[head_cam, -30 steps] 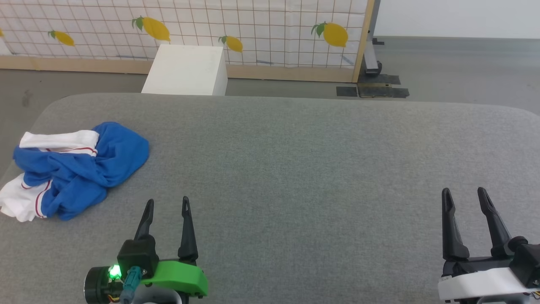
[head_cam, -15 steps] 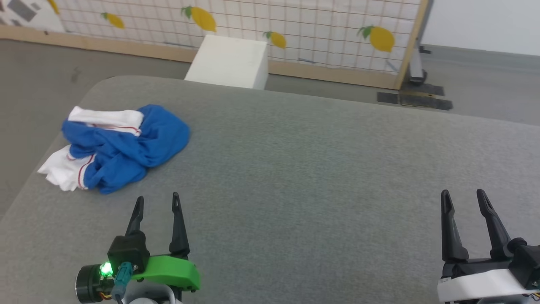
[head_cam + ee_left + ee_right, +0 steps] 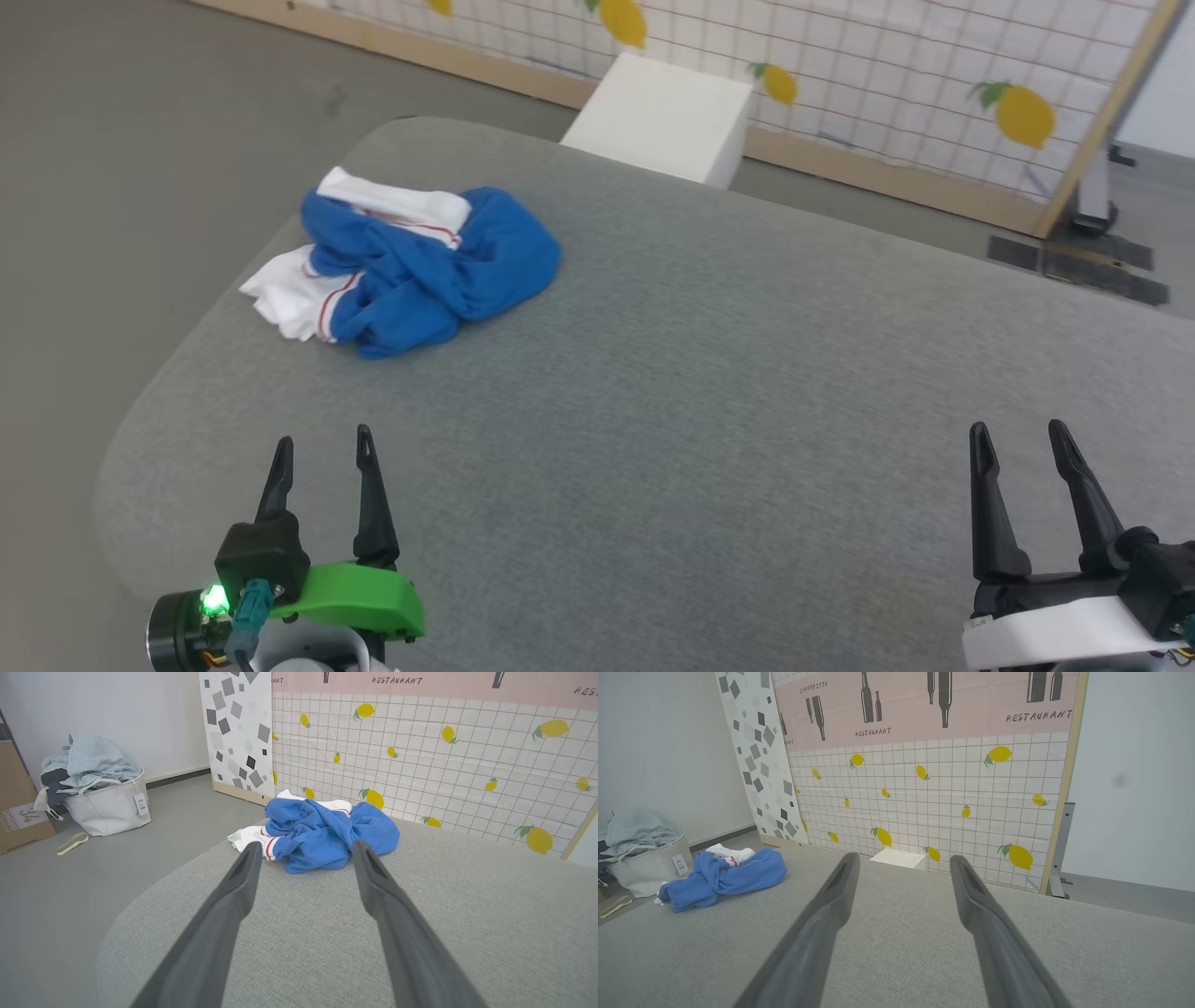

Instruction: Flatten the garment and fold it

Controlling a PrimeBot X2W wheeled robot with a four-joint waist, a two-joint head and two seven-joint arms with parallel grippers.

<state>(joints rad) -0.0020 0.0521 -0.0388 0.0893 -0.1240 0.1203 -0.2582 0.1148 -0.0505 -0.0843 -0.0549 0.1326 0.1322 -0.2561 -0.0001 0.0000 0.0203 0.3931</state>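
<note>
Garment (image 3: 425, 271) sits as a crumpled blue-and-white heap on the grey padded table (image 3: 747, 392), ahead of the left gripper (image 3: 323, 437) and a little to its right, well apart from its fingertips, and far off to the left of the right gripper (image 3: 1018, 427). In the left wrist view the garment (image 3: 327, 833) shows between and beyond the two fingers, so that arm is already roughly lined up with it. Both grippers are spread wide and carry nothing; the left gripper (image 3: 307, 843) and the right gripper (image 3: 905, 856) hover well above bare table. We judge the step in hand to be the first reach, with flattening not yet begun. To do it well, we would send the left gripper forward at the near white sleeve (image 3: 280, 299), which lies spread at the left of the heap, rather than plunging into the blue bundle, where the jaws would catch several layers at once. We would come in low, close on one edge only, and draw the cloth back toward us and toward the table's middle, since the heap lies close to the far left rim and could slide off. From the right wrist view the garment (image 3: 724, 877) lies well ahead and left, so that arm must cross over before it can take a second hold.
</note>
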